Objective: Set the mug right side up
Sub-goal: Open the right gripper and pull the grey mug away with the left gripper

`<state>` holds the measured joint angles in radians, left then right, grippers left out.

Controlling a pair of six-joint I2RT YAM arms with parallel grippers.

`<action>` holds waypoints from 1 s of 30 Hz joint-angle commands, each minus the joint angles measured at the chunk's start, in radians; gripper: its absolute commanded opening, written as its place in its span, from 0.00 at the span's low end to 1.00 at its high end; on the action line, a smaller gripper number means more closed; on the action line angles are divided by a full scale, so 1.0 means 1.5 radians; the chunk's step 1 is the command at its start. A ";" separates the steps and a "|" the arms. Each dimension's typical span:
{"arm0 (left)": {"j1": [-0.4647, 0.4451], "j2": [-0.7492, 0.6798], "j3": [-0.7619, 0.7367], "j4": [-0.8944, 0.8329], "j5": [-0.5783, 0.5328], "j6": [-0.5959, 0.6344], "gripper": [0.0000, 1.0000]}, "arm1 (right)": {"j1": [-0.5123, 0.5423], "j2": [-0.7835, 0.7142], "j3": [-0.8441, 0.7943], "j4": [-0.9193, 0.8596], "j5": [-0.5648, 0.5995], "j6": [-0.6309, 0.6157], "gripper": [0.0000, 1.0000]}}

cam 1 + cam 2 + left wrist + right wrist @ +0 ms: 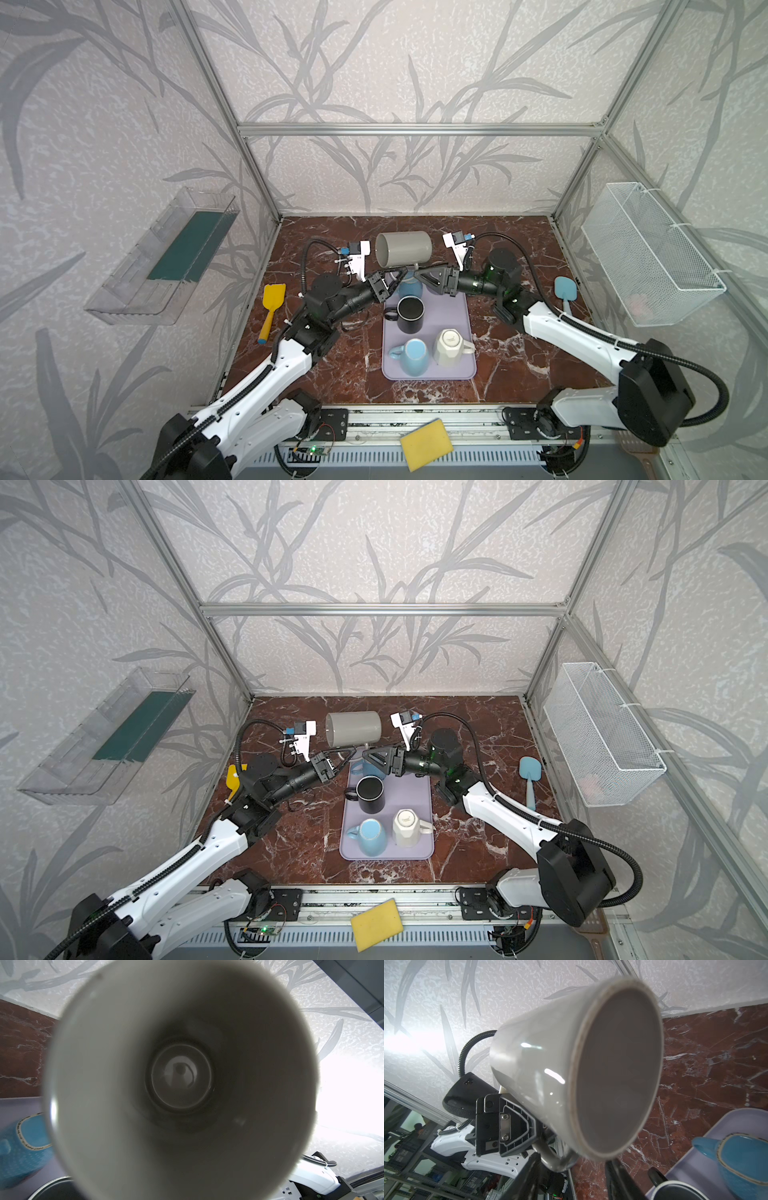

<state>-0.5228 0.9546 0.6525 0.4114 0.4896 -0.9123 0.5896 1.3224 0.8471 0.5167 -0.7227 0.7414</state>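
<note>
Grey mug (405, 248): aloft, lying on side, above far end of lilac tray (463, 307). Mouth faces left arm, handle underneath.
Left gripper (397, 277): clamped on handle, carrying mug.
Right gripper (417, 274): fingers spread, handle between them in right wrist view; contact not discernible.
Black mug (410, 314): upright on tray, mid-tray, apart from grippers.

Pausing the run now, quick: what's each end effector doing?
Left end effector: closed on the handle of the grey mug.
Right end effector: open, fingers apart beside that handle.
</note>
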 commanded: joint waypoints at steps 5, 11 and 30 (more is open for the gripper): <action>0.001 -0.029 0.037 0.012 -0.029 0.047 0.00 | -0.018 -0.061 -0.006 -0.127 0.034 -0.093 0.48; 0.004 -0.034 0.060 -0.073 -0.054 0.089 0.00 | -0.037 -0.095 -0.010 -0.177 0.043 -0.114 0.47; 0.107 -0.027 0.128 -0.292 -0.078 0.155 0.00 | -0.095 -0.166 -0.045 -0.204 0.018 -0.112 0.43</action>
<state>-0.3908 0.9329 0.7868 -0.0845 0.3649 -0.7097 0.4564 1.0981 0.7914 0.2123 -0.6762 0.5819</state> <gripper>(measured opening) 0.148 0.435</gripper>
